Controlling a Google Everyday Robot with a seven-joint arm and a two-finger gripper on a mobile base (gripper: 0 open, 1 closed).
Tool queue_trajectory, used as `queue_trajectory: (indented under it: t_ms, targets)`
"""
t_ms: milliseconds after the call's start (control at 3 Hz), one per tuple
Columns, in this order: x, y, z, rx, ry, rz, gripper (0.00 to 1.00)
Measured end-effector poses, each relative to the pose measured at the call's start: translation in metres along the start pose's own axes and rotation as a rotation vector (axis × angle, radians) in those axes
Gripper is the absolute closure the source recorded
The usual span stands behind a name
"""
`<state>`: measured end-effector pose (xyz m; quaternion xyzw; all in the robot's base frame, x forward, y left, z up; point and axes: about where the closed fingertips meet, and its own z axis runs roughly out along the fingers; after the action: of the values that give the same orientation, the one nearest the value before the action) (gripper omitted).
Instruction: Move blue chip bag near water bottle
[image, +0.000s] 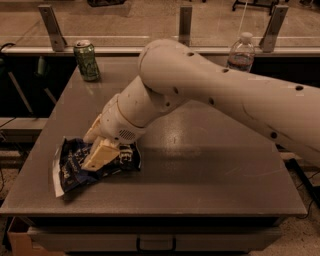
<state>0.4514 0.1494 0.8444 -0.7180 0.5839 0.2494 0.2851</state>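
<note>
Gripper (100, 156) is down on the blue chip bag (71, 169), near the front-left corner of the table (210, 170), with the arm reaching in from the right. I can't tell from this view whether it's open or clamped on the foil. The bag lies flat and crumpled, one white sealed end toward the front-left edge. Water bottle (241, 52) stands upright at the far right, lower part hidden behind the arm — well apart from the bag. Green can (87, 60) stands upright at far left.
</note>
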Motion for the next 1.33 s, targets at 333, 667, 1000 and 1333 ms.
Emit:
queue_trajectory:
  t_ms: [333, 667, 1000, 1333]
  targets:
    - [0.0, -0.008, -0.039, 0.079, 0.052, -0.002, 0.88]
    - [0.009, -0.01, -0.095, 0.192, 0.121, 0.026, 1.0]
    - [0.008, -0.01, -0.101, 0.205, 0.128, 0.025, 1.0]
    - [0.021, -0.009, -0.101, 0.204, 0.129, 0.058, 1.0]
